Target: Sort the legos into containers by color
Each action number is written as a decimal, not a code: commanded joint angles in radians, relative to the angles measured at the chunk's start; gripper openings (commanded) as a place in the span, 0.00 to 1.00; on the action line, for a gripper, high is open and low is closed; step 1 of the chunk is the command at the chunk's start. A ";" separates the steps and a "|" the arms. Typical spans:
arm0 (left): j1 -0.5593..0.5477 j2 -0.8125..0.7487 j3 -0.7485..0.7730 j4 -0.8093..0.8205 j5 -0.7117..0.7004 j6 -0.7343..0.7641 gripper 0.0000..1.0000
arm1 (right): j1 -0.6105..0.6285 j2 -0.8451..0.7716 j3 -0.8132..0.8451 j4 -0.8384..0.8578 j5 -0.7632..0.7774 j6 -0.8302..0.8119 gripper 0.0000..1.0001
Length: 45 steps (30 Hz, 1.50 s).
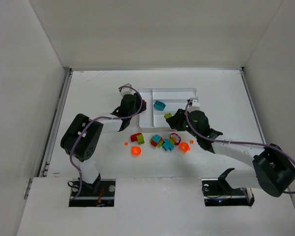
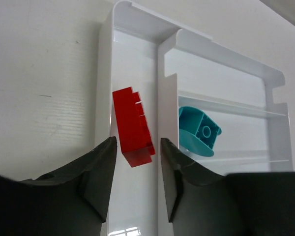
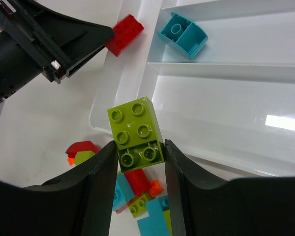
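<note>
From above, my left gripper (image 1: 140, 105) hangs at the white tray's (image 1: 173, 90) left end, and my right gripper (image 1: 171, 118) at its near edge. On my left wrist view, my jaws stand apart around a tilted red brick (image 2: 132, 128), its long axis following the narrow slot (image 2: 130, 59). On my right wrist view, I clamp a yellow-green brick (image 3: 136, 130), studs facing the camera, its long axis pointing toward the tray.

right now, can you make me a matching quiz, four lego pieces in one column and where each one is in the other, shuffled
Pieces:
1. red plastic brick
2. teal rounded plastic brick
3. yellow-green studded plastic brick
4. orange round plastic piece

Places:
a. on the table, outside the tray
b. between the fingers of the right pincer
c. narrow side slot of the white plastic tray
d. a long slot of the tray

Pairs: 1-c, 2-d, 3-b, 4-a
</note>
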 commanded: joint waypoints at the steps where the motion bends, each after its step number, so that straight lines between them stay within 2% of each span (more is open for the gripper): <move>1: 0.010 0.009 0.043 0.049 -0.008 0.026 0.43 | 0.008 0.016 0.031 0.017 0.040 -0.020 0.17; 6: 0.015 -0.046 0.021 0.046 -0.017 0.044 0.56 | 0.006 0.091 0.123 0.002 0.068 -0.020 0.18; 9: 0.019 -0.154 -0.040 0.043 -0.031 0.041 0.55 | 0.000 0.196 0.232 -0.024 0.091 -0.048 0.18; 15: -0.005 -0.412 -0.233 0.015 -0.045 0.049 0.43 | -0.055 0.414 0.477 -0.107 0.114 -0.105 0.18; 20: -0.010 -0.637 -0.399 -0.149 -0.047 0.047 0.43 | -0.075 0.559 0.651 -0.206 0.192 -0.186 0.19; 24: -0.025 -0.776 -0.499 -0.267 -0.048 0.029 0.46 | -0.084 0.637 0.752 -0.262 0.214 -0.224 0.20; 29: -0.065 -0.873 -0.542 -0.384 -0.048 0.006 0.50 | -0.089 0.729 0.867 -0.332 0.232 -0.261 0.22; 35: -0.122 -0.891 -0.545 -0.424 -0.051 -0.012 0.52 | -0.093 0.810 0.968 -0.367 0.249 -0.281 0.26; 38: -0.137 -0.880 -0.548 -0.427 -0.056 -0.012 0.52 | -0.093 0.824 0.990 -0.377 0.252 -0.283 0.35; 41: -0.148 -0.867 -0.548 -0.431 -0.060 -0.012 0.52 | -0.093 0.803 0.975 -0.357 0.257 -0.280 0.54; 45: -0.171 -0.848 -0.540 -0.437 -0.085 -0.011 0.52 | -0.090 0.746 0.929 -0.331 0.252 -0.287 0.66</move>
